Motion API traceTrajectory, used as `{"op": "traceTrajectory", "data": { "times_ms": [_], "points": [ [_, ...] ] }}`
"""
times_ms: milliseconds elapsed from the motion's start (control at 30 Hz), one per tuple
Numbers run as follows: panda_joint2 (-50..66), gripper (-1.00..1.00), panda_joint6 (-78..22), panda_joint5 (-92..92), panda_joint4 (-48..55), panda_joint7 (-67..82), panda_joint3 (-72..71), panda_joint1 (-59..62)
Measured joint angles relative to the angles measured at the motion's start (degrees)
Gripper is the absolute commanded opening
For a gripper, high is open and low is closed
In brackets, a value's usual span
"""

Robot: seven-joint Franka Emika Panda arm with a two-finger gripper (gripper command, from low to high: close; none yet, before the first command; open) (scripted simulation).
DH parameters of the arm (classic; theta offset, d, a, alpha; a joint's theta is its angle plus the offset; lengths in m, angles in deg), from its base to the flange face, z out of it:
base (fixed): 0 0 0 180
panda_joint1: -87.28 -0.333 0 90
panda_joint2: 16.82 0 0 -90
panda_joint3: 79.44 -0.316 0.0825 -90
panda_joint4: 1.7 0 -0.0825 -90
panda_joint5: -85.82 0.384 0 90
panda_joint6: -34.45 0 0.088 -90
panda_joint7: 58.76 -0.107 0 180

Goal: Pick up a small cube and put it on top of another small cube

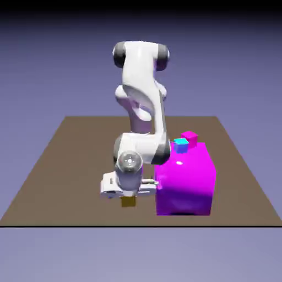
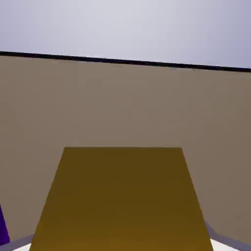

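Most of the small yellow cube (image 1: 128, 201) is hidden in the exterior view: only a dull yellow sliver shows beneath the white hand, right at the gripper (image 1: 128, 197), low over the brown table (image 1: 66, 165). The fingers themselves are tucked behind the hand and cannot be made out there. The white arm (image 1: 142, 93) folds down in front of the table's middle and covers part of the big magenta block (image 1: 185, 179), which stands just beside the hand on the exterior view's right. On that block's top sit a small cyan-blue cube (image 1: 181, 145) and a small magenta cube (image 1: 189, 136), close together; the arm's elbow stands just left of the blue one.

In the hand view the yellow cube (image 2: 120, 201) fills the lower middle, a plain mustard-brown face, unmarked, widening toward the bottom edge where it is cut off. It hides the fingertips almost wholly; only thin grey slivers show at its lower corners, so the pincer appears pinched on the cube. A dark violet strip (image 2: 4, 230) at the lower left edge is too cropped to name. Beyond lie the table and its dark far edge.
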Motion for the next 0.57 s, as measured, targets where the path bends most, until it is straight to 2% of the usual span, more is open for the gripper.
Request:
{"op": "traceTrajectory", "data": {
  "times_ms": [267,333,467,500,567],
  "points": [
    [-12.5,-1.0,3.4,5.3,-16.6,-3.3,9.1,2.4],
    [-12.9,-1.0,3.5,5.5,-17.1,-3.4,9.4,2.5],
    [-7.7,-1.0,13.5,8.0,-22.2,-1.6,8.0,3.0],
    [-7.6,1.0,13.7,8.1,-22.3,-1.5,8.0,3.0],
    [-7.6,1.0,13.7,7.9,-22.3,-1.6,8.0,3.0]
  ]
}}
